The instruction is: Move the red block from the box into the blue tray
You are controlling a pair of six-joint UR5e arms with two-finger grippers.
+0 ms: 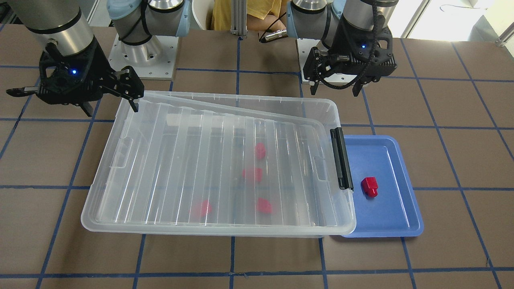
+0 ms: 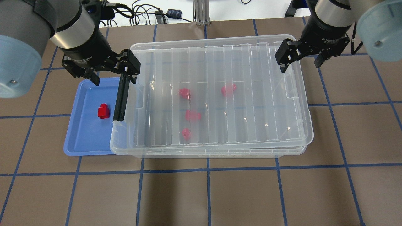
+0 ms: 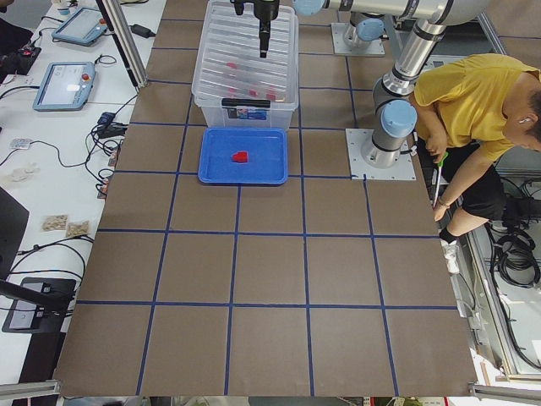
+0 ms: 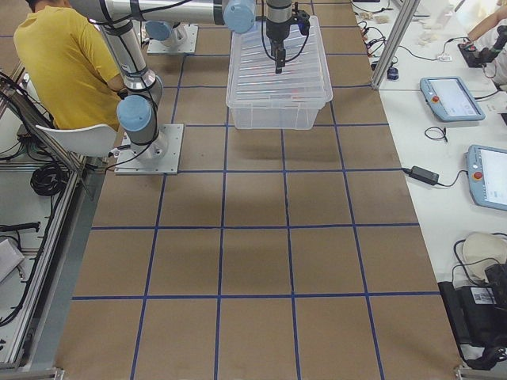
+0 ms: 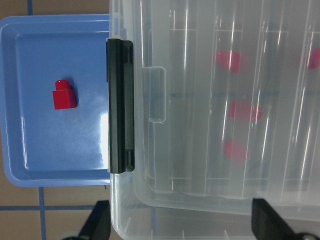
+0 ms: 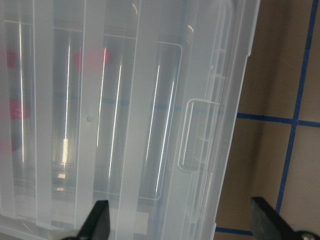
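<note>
The red block lies in the blue tray, nine o'clock of the lidded box seen overhead (its end label is unreadable). The left tool and the right tool hover released, empty.

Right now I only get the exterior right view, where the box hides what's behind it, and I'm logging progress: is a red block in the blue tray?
Observer: Yes, one red block lies inside the blue tray, clear of its rim.
Operator: Any left in the box?
Observer: Four more blocks show through the lid.
Operator: Are the grippers holding anything?
Observer: No. The left gripper and right gripper are both open and empty.
</note>
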